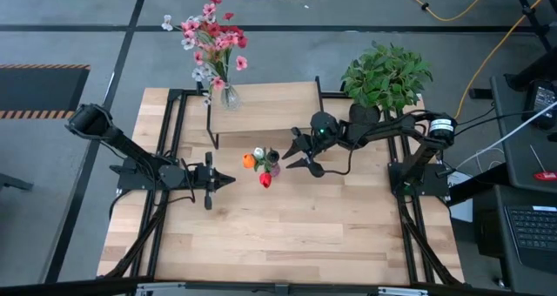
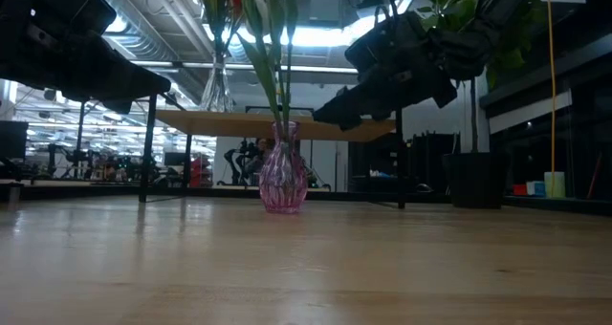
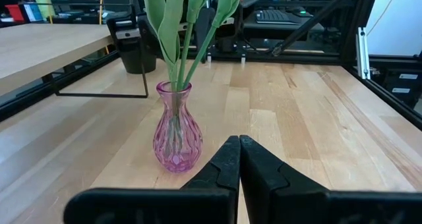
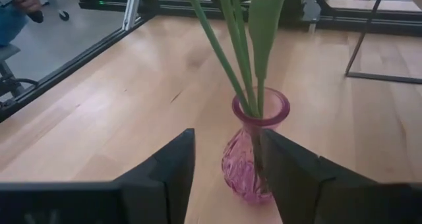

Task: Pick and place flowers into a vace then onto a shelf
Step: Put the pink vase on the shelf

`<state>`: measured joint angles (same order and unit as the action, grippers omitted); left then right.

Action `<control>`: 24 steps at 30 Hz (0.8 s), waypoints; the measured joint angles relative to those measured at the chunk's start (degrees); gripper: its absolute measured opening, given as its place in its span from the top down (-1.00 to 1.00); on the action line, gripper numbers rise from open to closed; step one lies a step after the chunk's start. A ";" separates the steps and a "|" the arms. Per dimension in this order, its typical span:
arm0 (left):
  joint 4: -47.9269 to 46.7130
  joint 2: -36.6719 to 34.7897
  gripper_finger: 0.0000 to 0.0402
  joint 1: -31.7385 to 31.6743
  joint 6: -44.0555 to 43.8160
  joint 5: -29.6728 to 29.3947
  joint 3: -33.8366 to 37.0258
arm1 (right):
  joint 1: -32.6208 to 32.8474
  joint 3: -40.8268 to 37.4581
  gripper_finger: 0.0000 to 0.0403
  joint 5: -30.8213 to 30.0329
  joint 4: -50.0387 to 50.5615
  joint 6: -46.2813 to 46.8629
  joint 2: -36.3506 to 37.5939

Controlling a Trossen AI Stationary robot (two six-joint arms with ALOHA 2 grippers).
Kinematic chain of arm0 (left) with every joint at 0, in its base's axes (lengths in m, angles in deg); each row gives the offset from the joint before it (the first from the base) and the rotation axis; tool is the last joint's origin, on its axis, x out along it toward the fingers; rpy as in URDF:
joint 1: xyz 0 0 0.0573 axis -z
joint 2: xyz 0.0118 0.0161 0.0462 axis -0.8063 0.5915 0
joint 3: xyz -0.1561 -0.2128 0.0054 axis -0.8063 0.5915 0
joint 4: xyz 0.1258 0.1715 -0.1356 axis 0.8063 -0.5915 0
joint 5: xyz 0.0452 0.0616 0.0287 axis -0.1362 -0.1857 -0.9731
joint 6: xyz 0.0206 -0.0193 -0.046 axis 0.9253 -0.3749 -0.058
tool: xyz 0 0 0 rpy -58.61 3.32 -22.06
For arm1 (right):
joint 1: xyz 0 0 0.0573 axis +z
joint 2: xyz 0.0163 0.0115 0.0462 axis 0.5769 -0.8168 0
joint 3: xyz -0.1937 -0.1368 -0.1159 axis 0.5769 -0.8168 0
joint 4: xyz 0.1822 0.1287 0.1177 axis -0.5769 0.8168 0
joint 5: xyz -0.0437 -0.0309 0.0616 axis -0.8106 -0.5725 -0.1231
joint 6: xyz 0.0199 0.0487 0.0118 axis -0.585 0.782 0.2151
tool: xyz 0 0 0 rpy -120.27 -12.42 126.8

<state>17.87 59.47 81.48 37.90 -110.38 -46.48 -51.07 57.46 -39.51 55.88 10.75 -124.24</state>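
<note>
A second bunch of pink flowers [image 1: 211, 43] in a clear vase and a potted plant [image 1: 385, 77] are seen by the shelf [image 1: 261, 104]. The pink vase [image 2: 283, 179] with the flowers [image 1: 262, 165] is stood on the desk [image 1: 287, 226], just before the released right end effector [image 1: 294, 153]. The left end effector [image 1: 228, 182] is clenched nearby.

Overhead, table-level and both wrist cameras share the pink vase [image 3: 176, 128], perhaps closest wrist-side.
</note>
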 joint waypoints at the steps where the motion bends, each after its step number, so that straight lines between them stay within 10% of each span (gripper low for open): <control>1: -0.01 -0.01 0.97 0.01 0.00 0.00 0.00 | 0.00 0.00 0.12 -0.16 -0.08 0.00 -0.13; 13: -0.03 0.00 0.97 0.01 0.00 0.00 0.00 | 1.81 0.76 -0.38 -6.91 -9.08 0.65 -7.08; 24: -0.07 -0.02 0.97 0.02 0.02 0.00 0.00 | 4.02 0.85 -0.40 -11.08 -12.50 1.44 -9.69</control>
<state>17.80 59.45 81.51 37.92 -110.38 -46.48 -47.05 58.31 -50.59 43.38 12.19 -133.92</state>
